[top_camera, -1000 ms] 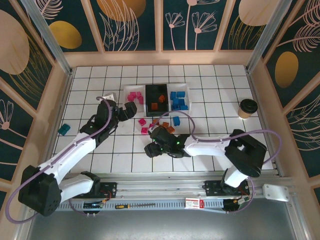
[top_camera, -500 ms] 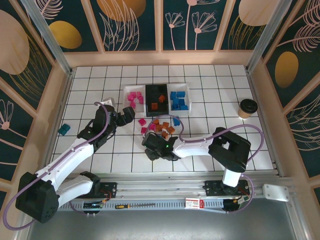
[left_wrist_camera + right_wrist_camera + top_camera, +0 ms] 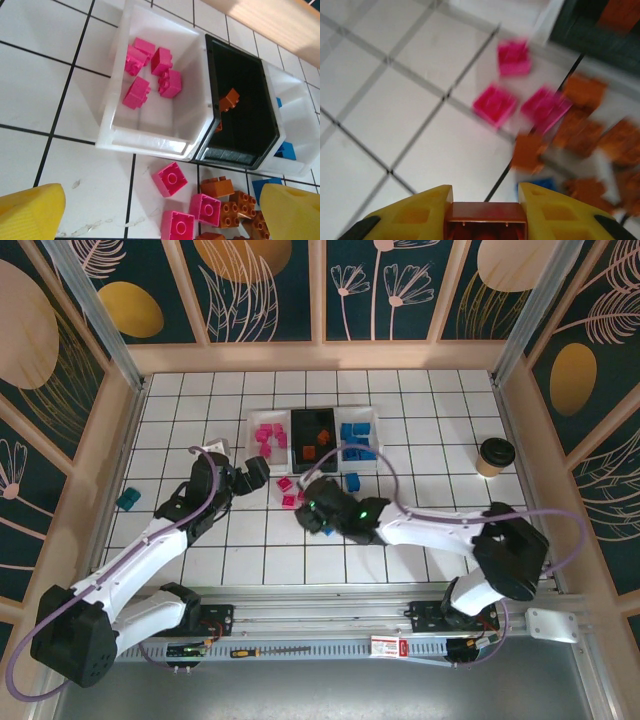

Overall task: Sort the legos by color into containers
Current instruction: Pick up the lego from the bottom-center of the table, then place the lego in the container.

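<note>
The right pincer is clamped on 1 brown brick, with its 2 yellow fingers pressed on opposite flat sides and the brick sitting square between them. Just ahead of it on the tiled floor lies a blue brick. Beyond that is the loose pile, with several brown pieces ahead and to the right and 3 pink bricks straight ahead. This view is blurred, so finer detail is lost. Farthest ahead and to the right is the dark edge of the black tray, which looks like the home for brown pieces.

The left pincer hangs with its fingers wide apart, holding nothing. The same pink bricks lie directly ahead of it, with brown ones to their right. Beyond them sits a white tray holding about 5 pink pieces. The black tray touches that tray's right side, and a second white tray with blue pieces sits farther right.

A brick like this is likely light, stiff and smooth-sided. It is best pinched across 2 flat walls rather than on the studded top or a corner, where it could twist or slip. It seems sturdy enough to drop into a tray.
</note>
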